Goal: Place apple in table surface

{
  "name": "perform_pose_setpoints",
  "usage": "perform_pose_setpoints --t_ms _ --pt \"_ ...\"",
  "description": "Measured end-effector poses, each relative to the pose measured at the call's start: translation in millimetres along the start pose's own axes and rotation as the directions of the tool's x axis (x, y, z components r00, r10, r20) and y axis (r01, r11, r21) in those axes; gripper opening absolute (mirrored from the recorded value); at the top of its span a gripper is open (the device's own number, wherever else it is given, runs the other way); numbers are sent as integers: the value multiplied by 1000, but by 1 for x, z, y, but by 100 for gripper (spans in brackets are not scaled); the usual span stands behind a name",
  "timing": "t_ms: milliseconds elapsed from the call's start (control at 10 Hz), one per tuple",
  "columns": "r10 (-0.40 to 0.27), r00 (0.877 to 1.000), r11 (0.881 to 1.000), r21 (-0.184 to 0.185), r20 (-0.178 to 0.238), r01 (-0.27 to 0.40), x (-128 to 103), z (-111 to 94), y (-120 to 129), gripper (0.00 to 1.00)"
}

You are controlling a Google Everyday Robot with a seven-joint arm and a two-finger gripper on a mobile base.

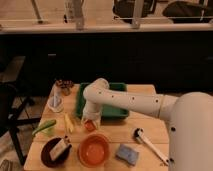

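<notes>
The apple (90, 126), small and orange-red, sits between the fingers of my gripper (90, 125), just above the pale slatted table surface (117, 134) or touching it; I cannot tell which. The gripper hangs from my white arm (130, 101), which reaches in from the right and bends down in front of the green tray (121, 113). It is shut on the apple, just behind the orange bowl (93, 149).
A dark bowl (54, 152) with a packet in it stands at the front left. A blue sponge (127, 153) and a white brush (149, 144) lie at the front right. Yellow and green items (57, 125) lie left, a cup (64, 89) at the back left.
</notes>
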Motion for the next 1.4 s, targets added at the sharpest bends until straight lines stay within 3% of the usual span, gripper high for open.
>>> perform_pose_setpoints --t_ms 800,900,1400 --pt "-31 998 1000 3 49 30 2 12 -4 18" --pt "-31 998 1000 4 49 31 2 12 -4 21" --pt "-31 998 1000 5 49 30 1 13 -5 68"
